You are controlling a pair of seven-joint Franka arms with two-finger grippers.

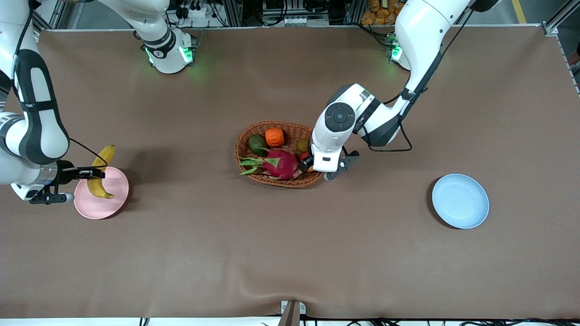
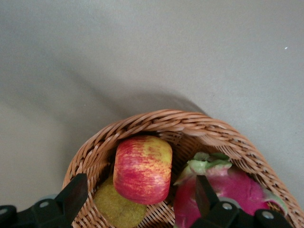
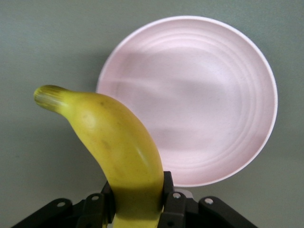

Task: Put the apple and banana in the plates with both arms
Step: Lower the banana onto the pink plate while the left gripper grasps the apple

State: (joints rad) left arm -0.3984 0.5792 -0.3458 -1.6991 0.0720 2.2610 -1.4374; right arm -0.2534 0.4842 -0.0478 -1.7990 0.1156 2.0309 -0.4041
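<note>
Half the apple (image 2: 142, 168) hides beneath the left gripper (image 2: 137, 202) in front view.

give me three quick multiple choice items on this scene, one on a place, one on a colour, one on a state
1. Where is the apple?
A. in the basket
B. on the blue plate
C. on the table

2. What colour is the plate under the banana?
A. blue
B. pink
C. white

3. The left pincer is:
A. shut on the apple
B. open around the apple
C. over the blue plate

Key: 1 A, the wicker rim curves around it. 2 B, the pink plate lies beneath the banana held by the right pincer. 3 B, its fingers stand apart either side of the apple.
</note>
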